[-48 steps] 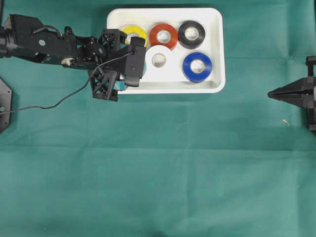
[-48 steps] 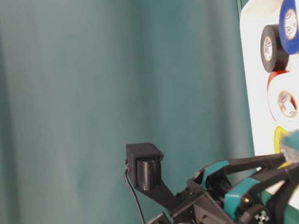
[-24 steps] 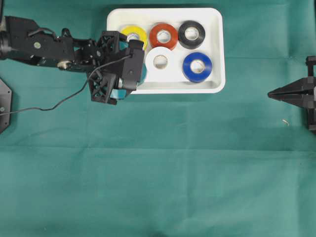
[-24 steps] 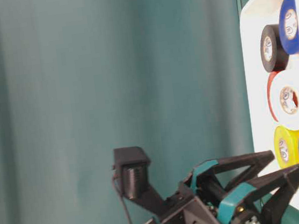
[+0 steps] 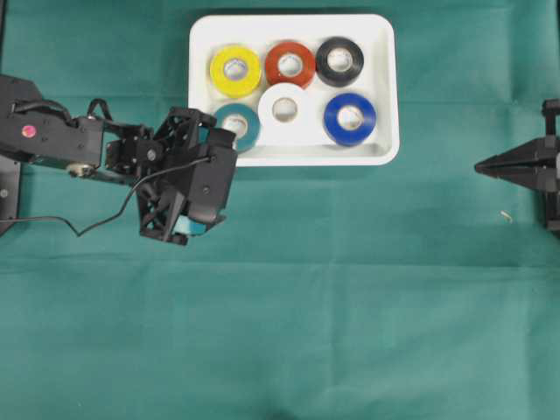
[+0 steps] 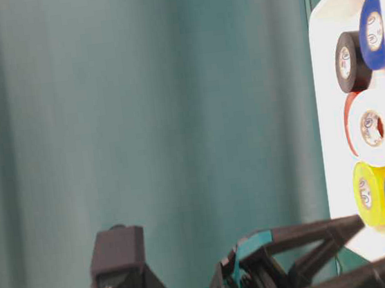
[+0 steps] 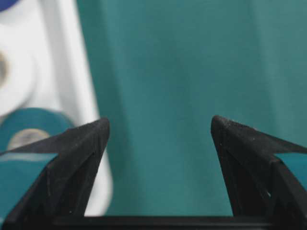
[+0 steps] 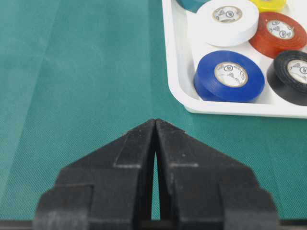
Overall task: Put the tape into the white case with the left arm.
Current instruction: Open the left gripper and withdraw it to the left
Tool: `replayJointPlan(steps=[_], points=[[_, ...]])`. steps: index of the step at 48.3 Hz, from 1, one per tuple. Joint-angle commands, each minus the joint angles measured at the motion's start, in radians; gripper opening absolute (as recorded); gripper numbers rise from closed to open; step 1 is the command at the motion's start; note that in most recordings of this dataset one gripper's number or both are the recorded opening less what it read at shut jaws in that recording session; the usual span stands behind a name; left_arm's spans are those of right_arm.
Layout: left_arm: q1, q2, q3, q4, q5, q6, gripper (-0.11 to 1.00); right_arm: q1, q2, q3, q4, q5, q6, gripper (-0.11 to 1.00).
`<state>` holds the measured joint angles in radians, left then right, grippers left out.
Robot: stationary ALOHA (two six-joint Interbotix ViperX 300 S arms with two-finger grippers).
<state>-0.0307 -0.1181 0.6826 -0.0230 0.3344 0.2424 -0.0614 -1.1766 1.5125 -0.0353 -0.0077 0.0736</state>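
Teal tape roll (image 5: 237,125) lying flat inside the white case (image 5: 381,87), at the 8 o'clock corner of the tray's floor, touching or just beside the white roll (image 5: 284,108) at its 3 o'clock. Around it: yellow roll (image 5: 235,69) at 12 o'clock, then red roll (image 5: 290,63), black roll (image 5: 339,59) and blue roll (image 5: 350,118) filling the rest of the tray. Looks like the placing step done, judging by six rolls inside and none on the green cloth (image 5: 350,306).

Left gripper (image 7: 158,127) off the tray at about 7 o'clock from the teal roll, above the cloth just outside the rim. Fingers spread wide, nothing between them; only cloth seen through the gap in the wrist view, with the tray's edge and the teal roll behind the near finger (image 7: 72,158).

Right gripper (image 8: 155,124) well apart at 3 o'clock of the table, fingers pressed together, empty.

Risks from here, as a guess: a clip of the tray rim by the wide-spread near finger, close enough to nudge the case across the cloth or tip the teal roll up against its neighbour. Also a possible snag of the thin black cable (image 5: 101,219) trailing under the arm.
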Motion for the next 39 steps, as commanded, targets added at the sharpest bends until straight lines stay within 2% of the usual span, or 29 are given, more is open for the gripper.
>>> replayJointPlan(steps=[1, 13, 27, 39], points=[[-0.021, -0.028, -0.005, -0.002, -0.003, -0.031, 0.85, -0.003, 0.014, -0.011, 0.0, -0.011, 0.002, -0.09], [-0.046, -0.021, 0.0, -0.002, -0.005, -0.126, 0.85, -0.003, 0.014, -0.011, 0.0, -0.011, 0.002, -0.09], [-0.048, -0.049, 0.006, -0.002, -0.003, -0.132, 0.84, -0.003, 0.015, -0.011, 0.0, -0.011, 0.002, -0.09], [-0.046, -0.107, 0.052, -0.002, -0.003, -0.132, 0.83, -0.003, 0.014, -0.011, 0.0, -0.011, 0.002, -0.09]])
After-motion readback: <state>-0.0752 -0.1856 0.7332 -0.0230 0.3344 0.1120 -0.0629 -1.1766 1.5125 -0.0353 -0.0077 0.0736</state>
